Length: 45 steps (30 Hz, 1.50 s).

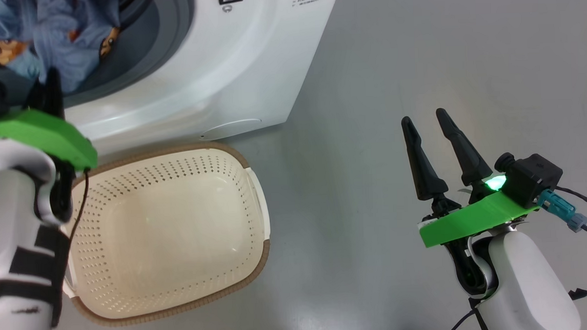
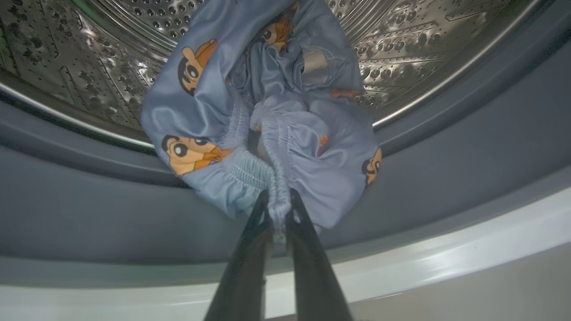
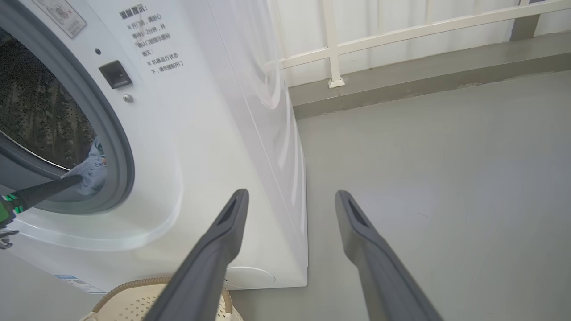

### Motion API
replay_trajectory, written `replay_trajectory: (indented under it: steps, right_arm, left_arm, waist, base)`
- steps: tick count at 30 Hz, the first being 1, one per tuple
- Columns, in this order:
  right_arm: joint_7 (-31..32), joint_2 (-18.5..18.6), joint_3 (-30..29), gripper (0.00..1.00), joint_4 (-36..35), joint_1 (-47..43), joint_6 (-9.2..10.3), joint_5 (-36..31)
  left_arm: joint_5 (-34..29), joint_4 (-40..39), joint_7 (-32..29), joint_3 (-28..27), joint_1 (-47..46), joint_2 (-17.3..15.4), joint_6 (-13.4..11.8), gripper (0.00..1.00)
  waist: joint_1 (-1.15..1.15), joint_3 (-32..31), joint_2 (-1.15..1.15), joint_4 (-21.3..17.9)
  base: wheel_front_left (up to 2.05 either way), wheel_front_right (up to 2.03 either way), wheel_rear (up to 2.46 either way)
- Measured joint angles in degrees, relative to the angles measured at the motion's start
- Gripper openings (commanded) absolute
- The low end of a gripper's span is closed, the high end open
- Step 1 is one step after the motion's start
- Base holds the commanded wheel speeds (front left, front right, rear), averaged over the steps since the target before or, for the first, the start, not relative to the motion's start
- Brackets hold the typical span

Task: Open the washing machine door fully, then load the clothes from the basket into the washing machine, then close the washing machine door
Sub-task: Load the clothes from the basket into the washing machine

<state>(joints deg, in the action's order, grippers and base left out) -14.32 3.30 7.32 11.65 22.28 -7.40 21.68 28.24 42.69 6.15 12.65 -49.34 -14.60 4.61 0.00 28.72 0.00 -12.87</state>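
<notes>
My left gripper point(image 2: 279, 203) is shut on the gathered waistband of the blue cartoon-print clothes point(image 2: 267, 125). The bundle hangs at the mouth of the washing machine point(image 1: 197, 66), over the grey gasket point(image 2: 446, 156) and in front of the steel drum point(image 2: 401, 44). From the head view, the left gripper point(image 1: 51, 83) reaches into the opening under the clothes point(image 1: 64, 41). The cream basket point(image 1: 260, 254) stands on the floor before the machine with nothing in it. My right gripper point(image 1: 422, 116) is open and holds nothing, out over the floor to the right. The washing machine door is out of view.
Grey floor point(image 1: 441, 57) stretches to the right of the machine. A white railing point(image 3: 401, 40) and a low kerb run along the back. The right gripper point(image 3: 291, 196) points past the machine's front right corner, with the basket rim point(image 3: 129, 285) below it.
</notes>
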Motion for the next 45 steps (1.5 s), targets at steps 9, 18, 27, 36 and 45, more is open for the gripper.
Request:
replay_trajectory:
  steps: [9,18,27,36,45]
  right_arm:
    - [0.0,-0.1,1.1,1.00,0.0,0.1,0.00,0.1]
    - [0.0,-0.1,2.0,1.00,-0.9,0.4,0.00,2.2]
    - [0.0,-0.3,3.1,1.00,-1.6,0.4,0.00,3.7]
    - [0.0,-0.4,3.5,1.00,-1.8,0.7,0.00,4.2]
    - [0.0,-0.4,3.3,1.00,-1.6,1.7,0.00,3.5]
  left_arm:
    - [-1.5,3.7,-2.4,1.4,-8.9,0.1,0.2,0.00]
    - [-3.4,11.4,-3.2,2.5,-18.8,-2.8,0.1,0.00]
    - [-4.4,20.3,-4.0,2.2,-29.1,-6.4,-0.1,0.00]
    - [-4.4,26.4,-6.8,2.3,-36.0,-6.5,-1.8,1.00]
    - [-3.1,29.0,-3.4,2.4,-35.9,-3.5,-0.7,1.00]
  waist:
    - [0.00,1.1,0.00,-1.1]
    - [0.00,3.5,0.00,-4.2]
    - [0.00,6.4,0.00,-10.1]
    - [0.00,8.5,0.00,-12.1]
    - [0.00,7.5,0.00,-9.6]
  base:
    - [0.00,0.00,0.00]
    - [0.00,0.00,0.00]
    - [0.00,0.00,0.00]
    - [0.00,0.00,0.00]
    - [0.00,0.00,0.00]
